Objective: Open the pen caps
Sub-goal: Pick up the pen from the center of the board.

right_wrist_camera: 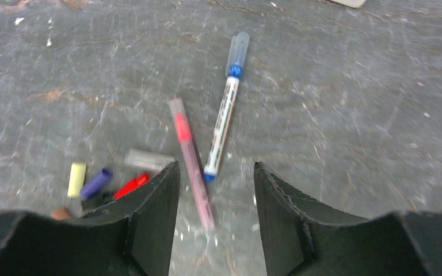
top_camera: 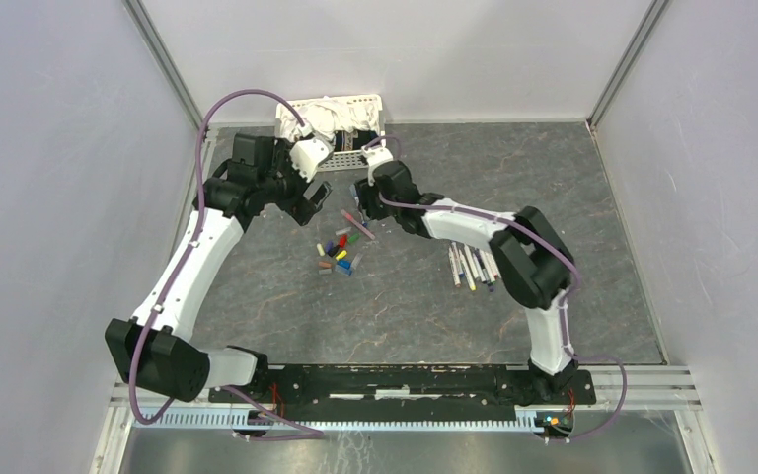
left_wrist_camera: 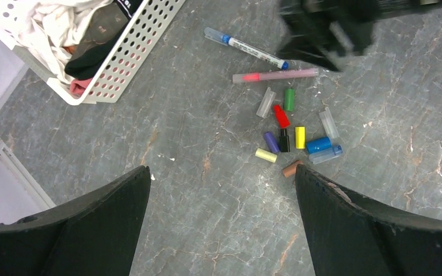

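Two pens (top_camera: 357, 223) lie mid-frame in the top view, just below the right gripper (top_camera: 363, 196). Loose caps (top_camera: 337, 253) are heaped under them, and a row (top_camera: 471, 265) of pens sits off right by the right forearm. The left gripper (top_camera: 313, 200) hangs to their left, slightly further off, so I'd call the right arm nearer. Left wrist: jaws spread wide, empty. Blue pen (left_wrist_camera: 247, 50) and pink pen (left_wrist_camera: 276, 75) are upper centre, both lying roughly left-right. The right gripper is a dark blur at their right ends; contact can't be told. Basket (left_wrist_camera: 121, 63) upper left. Right wrist: jaws apart, nothing pinched. The pink pen runs top to bottom, its lower end in the gap between the fingers (right_wrist_camera: 155, 207). The blue pen is just right of it, slightly tilted, with its clear cap (right_wrist_camera: 237, 49) at the upper end. Only the top view shows the row. The next grab probably needs a pinch across a barrel, with the left arm pulling the cap.
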Robot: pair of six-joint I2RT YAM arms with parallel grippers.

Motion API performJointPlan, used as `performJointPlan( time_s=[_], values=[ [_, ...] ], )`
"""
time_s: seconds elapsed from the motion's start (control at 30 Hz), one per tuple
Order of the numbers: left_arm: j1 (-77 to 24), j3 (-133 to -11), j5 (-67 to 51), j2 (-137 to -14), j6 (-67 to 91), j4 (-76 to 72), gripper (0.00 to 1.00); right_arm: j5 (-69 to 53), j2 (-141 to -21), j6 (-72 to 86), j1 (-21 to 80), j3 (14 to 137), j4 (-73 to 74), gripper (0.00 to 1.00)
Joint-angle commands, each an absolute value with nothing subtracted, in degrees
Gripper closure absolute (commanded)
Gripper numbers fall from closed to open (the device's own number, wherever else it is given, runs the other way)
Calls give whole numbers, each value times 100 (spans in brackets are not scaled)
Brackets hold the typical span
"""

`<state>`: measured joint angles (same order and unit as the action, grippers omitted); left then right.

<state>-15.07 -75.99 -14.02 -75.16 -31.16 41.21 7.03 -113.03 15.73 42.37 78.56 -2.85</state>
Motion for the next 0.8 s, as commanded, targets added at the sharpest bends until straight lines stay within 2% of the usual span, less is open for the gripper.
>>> performJointPlan(
  time_s=[0.0,0.27,0.43,0.57,0.73,0.77],
  values=[
    [-1460,-7481,-1667,-7283,-2893,4157,0,671,-12213,1506,4202,8901,-52,44],
    [-1450,-7388,-1864,-7213,-2903,4178,0,824,-13366,1374,4204,10175,432,47],
    [-1443,-7357,-1888,-7123,-2987,4243,0,1094,-13578,1230,4195,10253,504,56],
    [-1441,-7359,-1982,-7091,-3039,4297,0,1198,-13546,1149,4158,10087,508,70],
    [-1441,-7302,-2100,-7129,-3148,4390,0,1153,-13150,1099,3946,9581,376,100],
    [-1441,-7277,-2183,-7139,-3233,4448,0,1056,-12988,1103,3874,9346,244,100]
  ],
)
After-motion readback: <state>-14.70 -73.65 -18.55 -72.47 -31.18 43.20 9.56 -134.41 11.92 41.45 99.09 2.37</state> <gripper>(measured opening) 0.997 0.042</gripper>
